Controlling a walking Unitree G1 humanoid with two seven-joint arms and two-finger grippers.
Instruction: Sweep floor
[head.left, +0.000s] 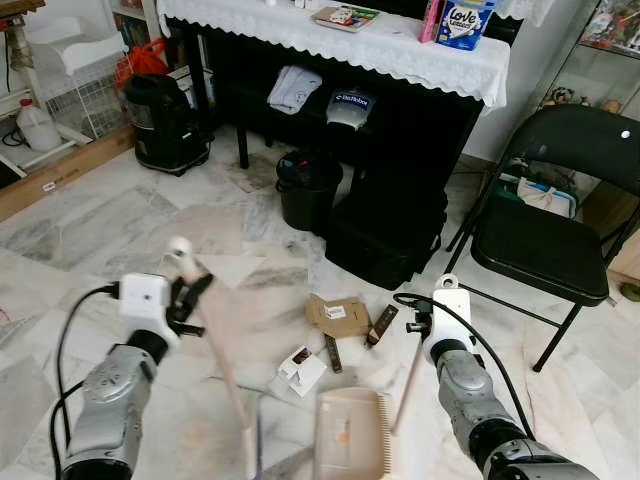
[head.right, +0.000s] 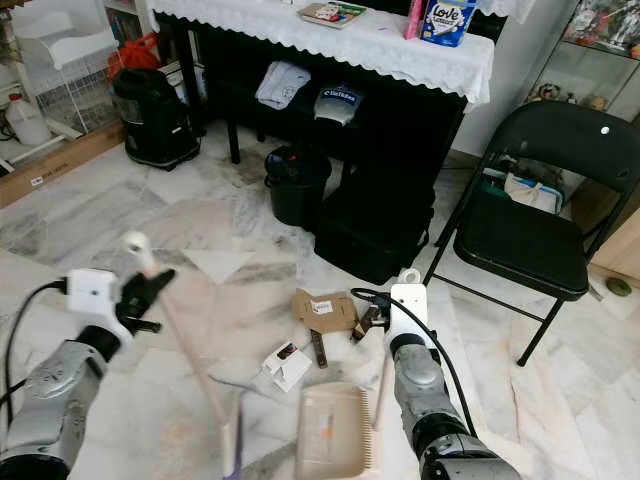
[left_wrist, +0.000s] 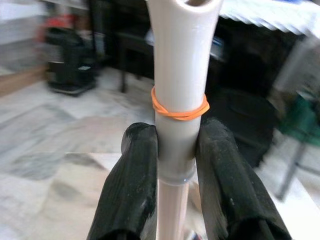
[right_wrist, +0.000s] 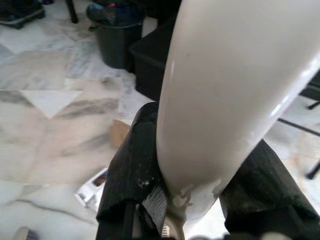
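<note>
- My left end effector (head.left: 190, 292) is clenched around the pale broom handle (left_wrist: 178, 85); in the left wrist view both black fingers (left_wrist: 131, 185) press on the handle just below an orange rubber band (left_wrist: 180, 107).
- The handle goes from this end effector down and toward the middle of the floor, and it looks blurred in the head views, so I cannot make out the bristles well.
- My right end effector (head.left: 418, 325) is grasping the white handle of the dustpan (right_wrist: 235, 90); the right wrist view shows the two fingers closed on both sides of it.
- The beige dustpan (head.left: 352, 432) rests on the marble floor (head.left: 110, 230) in front of me, between my two arms, with its comb edge on its right side.
- The rubbish lies just beyond the dustpan: a flattened brown cardboard box (head.left: 335, 314), two dark small sticks (head.left: 381, 325) beside it, and a white torn package (head.left: 302, 369) nearer to the broom.
- Further away there is a black bin (head.left: 307, 188) and a black case under the surface with the white lace cloth (head.left: 400, 45).
- A black folding chair (head.left: 560, 215) stands at my right, and a black vacuum cleaner (head.left: 162, 122) at my far left.
</note>
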